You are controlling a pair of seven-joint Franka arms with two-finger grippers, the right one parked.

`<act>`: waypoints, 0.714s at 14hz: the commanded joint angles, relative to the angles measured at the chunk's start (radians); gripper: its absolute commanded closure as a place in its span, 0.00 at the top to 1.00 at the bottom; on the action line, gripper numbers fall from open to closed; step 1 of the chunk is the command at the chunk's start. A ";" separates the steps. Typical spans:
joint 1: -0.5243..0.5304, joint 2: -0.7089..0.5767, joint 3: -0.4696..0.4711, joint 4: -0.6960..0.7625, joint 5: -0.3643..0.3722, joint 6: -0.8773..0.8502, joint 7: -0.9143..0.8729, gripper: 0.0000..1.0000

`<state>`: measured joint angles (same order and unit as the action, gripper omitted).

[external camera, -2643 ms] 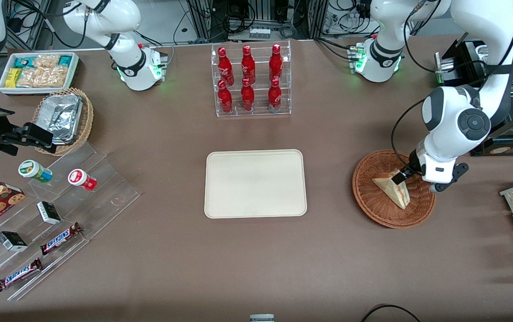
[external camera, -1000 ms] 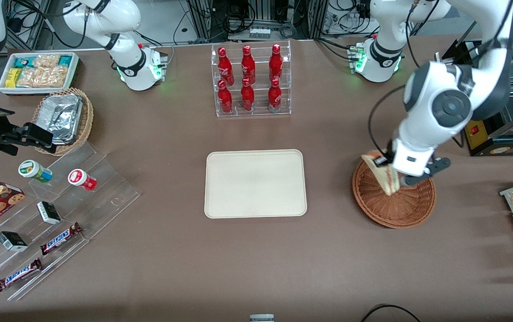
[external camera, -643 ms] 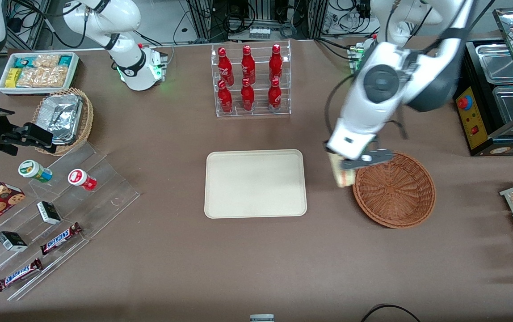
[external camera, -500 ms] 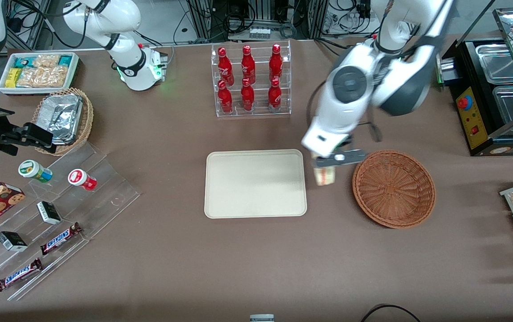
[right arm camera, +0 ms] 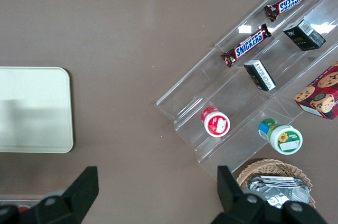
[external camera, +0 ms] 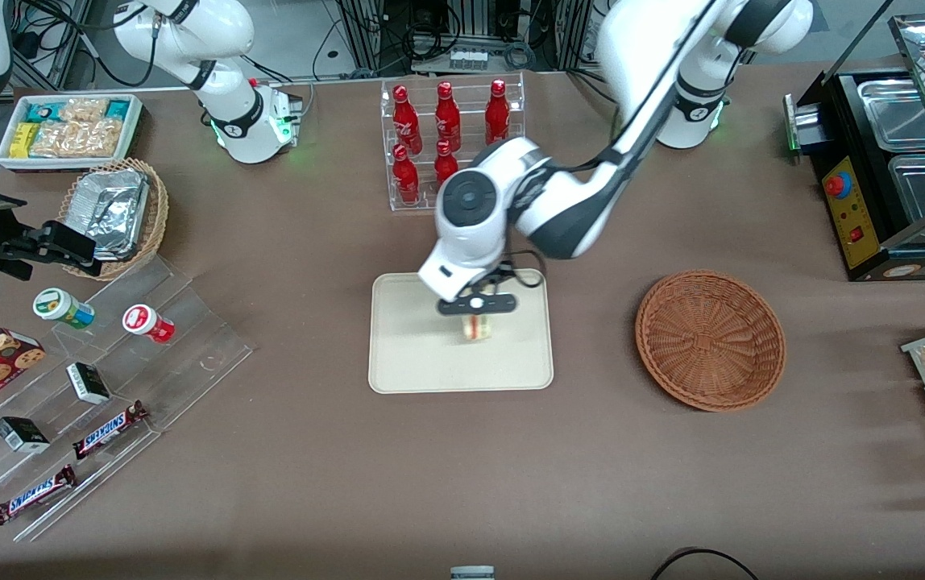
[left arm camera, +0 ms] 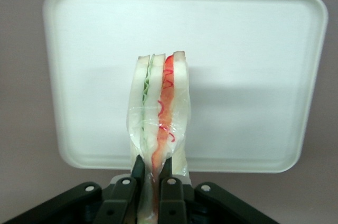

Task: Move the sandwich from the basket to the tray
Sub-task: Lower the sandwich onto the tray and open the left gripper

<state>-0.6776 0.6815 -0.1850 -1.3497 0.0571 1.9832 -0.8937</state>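
My left gripper (external camera: 476, 309) hangs above the cream-beige tray (external camera: 406, 354), over its middle, and is shut on the sandwich (external camera: 476, 327). In the left wrist view the sandwich (left arm camera: 158, 108) is a wrapped white-bread wedge with green and red filling, pinched between the fingers (left arm camera: 138, 174) of the gripper (left arm camera: 151, 174) and held above the tray (left arm camera: 243, 55). The reddish-brown wicker basket (external camera: 710, 339) sits on the table toward the working arm's end, with nothing in it.
A clear rack of red bottles (external camera: 452, 141) stands farther from the front camera than the tray. A stepped clear display with snack bars and cups (external camera: 92, 379), a tan basket of foil containers (external camera: 116, 213) and a white snack bin (external camera: 68, 129) lie toward the parked arm's end.
The gripper has lifted the sandwich out of the basket and carried it sideways to above the tray's middle. The basket now holds nothing.
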 commanded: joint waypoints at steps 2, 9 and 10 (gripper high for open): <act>-0.045 0.098 0.015 0.061 0.062 0.071 -0.071 0.00; -0.046 0.161 0.016 0.052 0.121 0.131 -0.070 0.00; -0.045 0.156 0.016 0.053 0.121 0.129 -0.065 0.39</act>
<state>-0.7103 0.8252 -0.1784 -1.3273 0.1562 2.1219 -0.9469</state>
